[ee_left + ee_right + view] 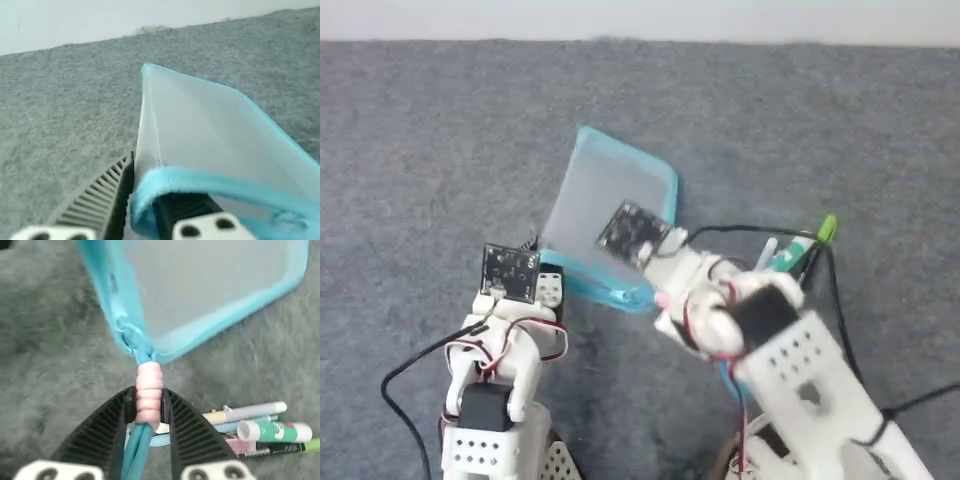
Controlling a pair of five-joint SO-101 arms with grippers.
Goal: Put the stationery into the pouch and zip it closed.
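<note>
A translucent pouch (610,205) with light blue trim lies on the grey carpet, its zipper edge toward the arms. My left gripper (142,210) is shut on the pouch's blue zipper edge (200,182) at the near left corner. My right gripper (148,415) is shut on the pink beaded zipper pull (149,392), whose blue cord runs to the pouch (210,285) corner. Several pens and a glue stick (272,431) lie bundled beside the right gripper. In the high view the stationery (798,250) lies right of the pouch, partly hidden by the right arm.
Grey carpet (440,150) surrounds the pouch on all sides, with a pale wall (640,18) along the far edge. Black cables (410,370) trail from both arms near the front.
</note>
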